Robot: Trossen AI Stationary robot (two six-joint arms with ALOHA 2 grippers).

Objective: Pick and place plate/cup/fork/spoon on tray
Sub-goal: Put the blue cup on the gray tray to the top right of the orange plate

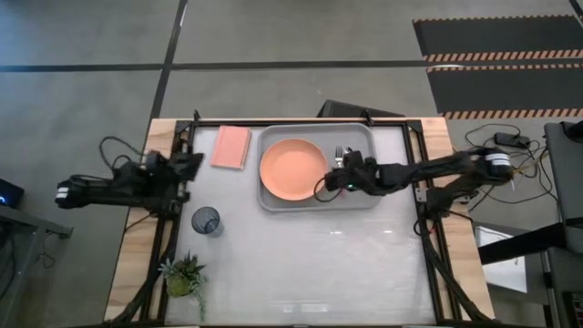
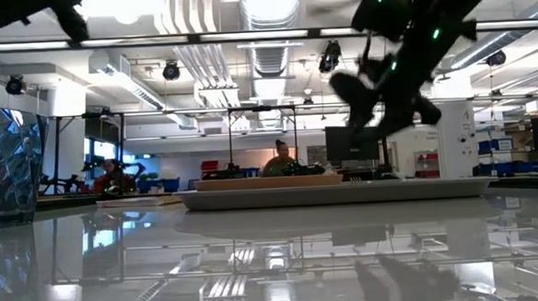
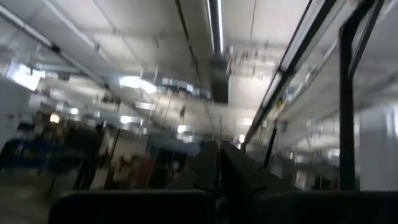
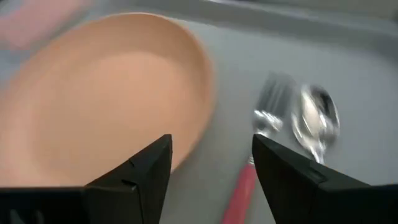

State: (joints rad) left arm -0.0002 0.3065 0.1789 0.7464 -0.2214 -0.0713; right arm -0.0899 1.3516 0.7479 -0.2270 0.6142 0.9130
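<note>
Right gripper [image 4: 211, 163] is held half open over tray [image 1: 360, 137]; fork [image 4: 264, 134], spoon [image 4: 317, 121] seen at plate's [image 1: 292, 169] 3 o'clock.

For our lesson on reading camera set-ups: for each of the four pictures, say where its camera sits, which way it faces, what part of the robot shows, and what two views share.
High view: above the table, looking straight down; both arms show, right gripper over the tray.
Low view: at table-top height, looking level across to the room; one arm hangs above the tray.
Left wrist view: on the left arm, facing the ceiling; own dark fingers together.
Right wrist view: on the right arm, facing down; open fingers.
Shared: high and right wrist views both show the plate.
</note>
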